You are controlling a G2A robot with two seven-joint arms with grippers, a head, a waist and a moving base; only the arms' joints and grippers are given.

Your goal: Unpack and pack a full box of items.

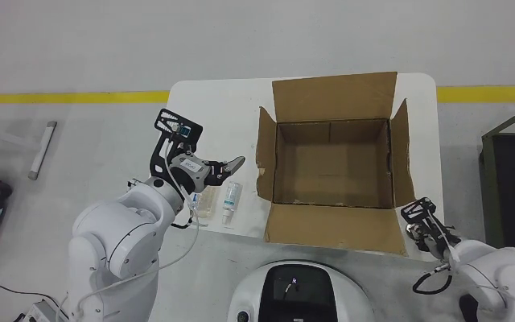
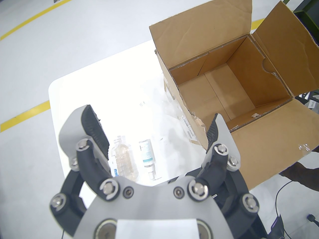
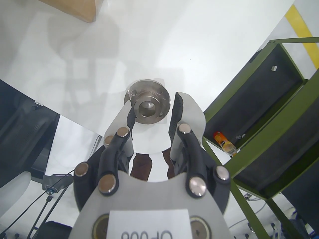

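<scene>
On the left part of the white table (image 1: 209,105) the left gripper (image 2: 152,111) hangs above the tabletop with its fingers spread wide and nothing between them. Under it, near the table's front edge, two items lie flat side by side: a clear bottle (image 2: 123,157) on the outer side and a spray bottle (image 2: 147,154) with a white label just beside it on the side towards the box, the two close but apart. The spray bottle's nozzle end points to the table's front edge. Next comes the box (image 1: 334,101), brown cardboard, standing upright on the middle and right of the table with all four flaps folded outwards. Its inside is bare down to the bottom, and the wall that faces the bottles is torn at its top edge and carries a paper label. Beyond the box's front flap, at the table's front right corner, is the right gripper (image 3: 152,100), set at a round metal flange (image 3: 149,111) with a bore in its middle. It is not clamped on the flange, only loose about it. Farther right, off the table, stands a green rack (image 3: 261,135) with an orange bottle (image 3: 224,144) lying on a dark shelf, and a yellow line (image 1: 80,97) runs across the floor behind.
</scene>
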